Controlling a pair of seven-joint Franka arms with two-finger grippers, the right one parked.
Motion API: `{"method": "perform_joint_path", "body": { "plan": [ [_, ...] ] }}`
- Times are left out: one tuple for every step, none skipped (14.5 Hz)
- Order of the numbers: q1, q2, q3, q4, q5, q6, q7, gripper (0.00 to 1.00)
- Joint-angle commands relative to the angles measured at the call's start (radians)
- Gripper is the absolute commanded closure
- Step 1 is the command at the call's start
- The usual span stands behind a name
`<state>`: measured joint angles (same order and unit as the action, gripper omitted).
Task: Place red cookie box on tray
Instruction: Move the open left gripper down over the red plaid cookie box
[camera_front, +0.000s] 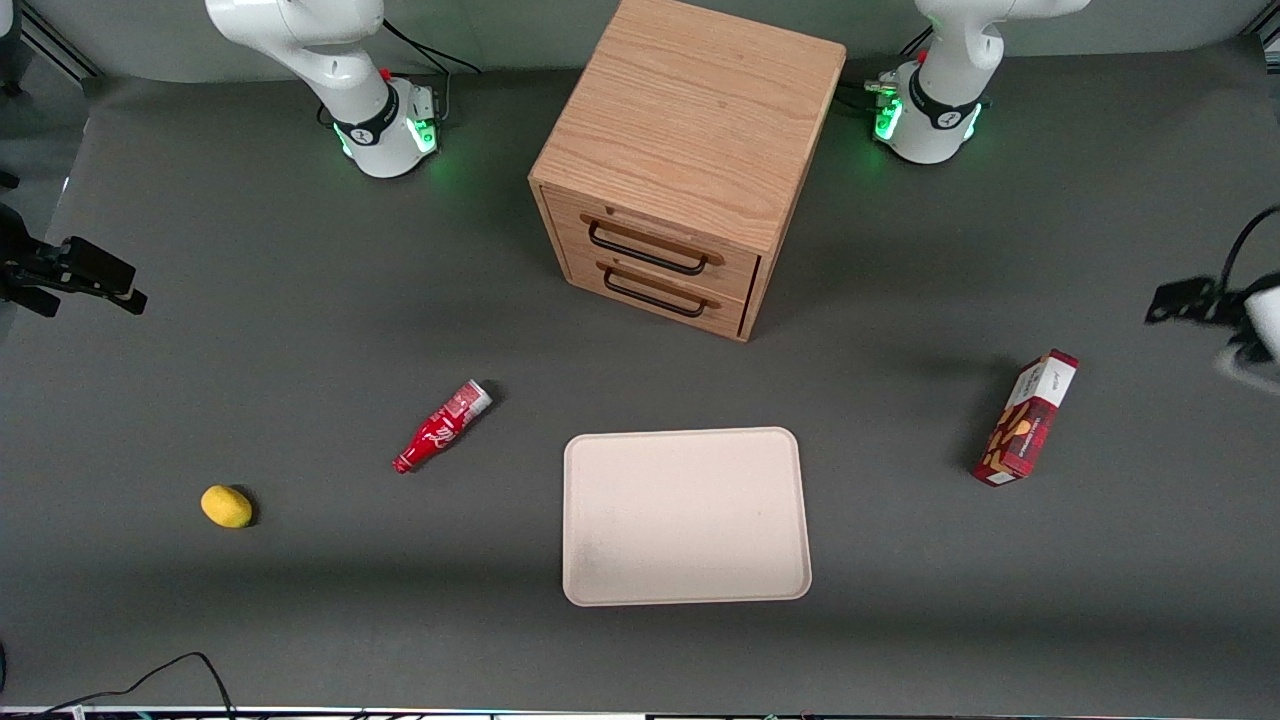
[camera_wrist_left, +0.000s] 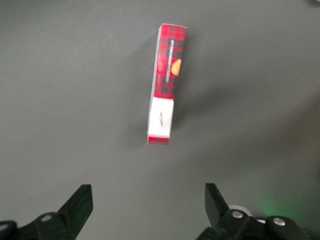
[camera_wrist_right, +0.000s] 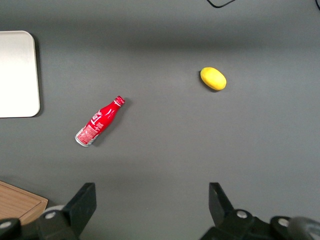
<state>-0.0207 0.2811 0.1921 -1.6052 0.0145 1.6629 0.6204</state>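
Hovering over red cookie box (camera_wrist_left: 166, 82), jaws spread wide, nothing held. Box's long axis prob. crosswise to gripper (camera_wrist_left: 149, 200) gap. Tray (camera_front: 686, 516) bare, well apart.

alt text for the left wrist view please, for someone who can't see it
The red cookie box, a slim plaid carton with a white end panel, lies alone on the dark grey table. The left arm's gripper hangs above the table, short of the box, fingers open and holding nothing.

Bare mat between red cookie box (camera_front: 1027, 418) and tray (camera_front: 685, 590); gripper (camera_wrist_left: 150, 200) fingers spread above.
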Motion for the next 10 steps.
{"method": "perform_joint_path", "body": {
  "plan": [
    [-0.01, 0.099, -0.014, -0.028, -0.019, 0.136, 0.048, 0.0],
    [-0.01, 0.115, -0.017, -0.063, -0.031, 0.2, 0.05, 0.0],
    [-0.011, 0.125, -0.02, -0.105, -0.044, 0.263, 0.05, 0.0],
    [-0.011, 0.132, -0.031, -0.143, -0.048, 0.312, 0.05, 0.0],
    [-0.011, 0.133, -0.033, -0.18, -0.056, 0.352, 0.05, 0.0],
    [-0.011, 0.136, -0.034, -0.202, -0.064, 0.383, 0.05, 0.0],
    [-0.011, 0.151, -0.036, -0.214, -0.07, 0.417, 0.05, 0.0],
    [-0.013, 0.167, -0.042, -0.222, -0.07, 0.438, 0.05, 0.0],
    [-0.011, 0.179, -0.048, -0.228, -0.071, 0.451, 0.05, 0.0],
    [-0.011, 0.193, -0.049, -0.229, -0.073, 0.463, 0.048, 0.0]
  ]
}}
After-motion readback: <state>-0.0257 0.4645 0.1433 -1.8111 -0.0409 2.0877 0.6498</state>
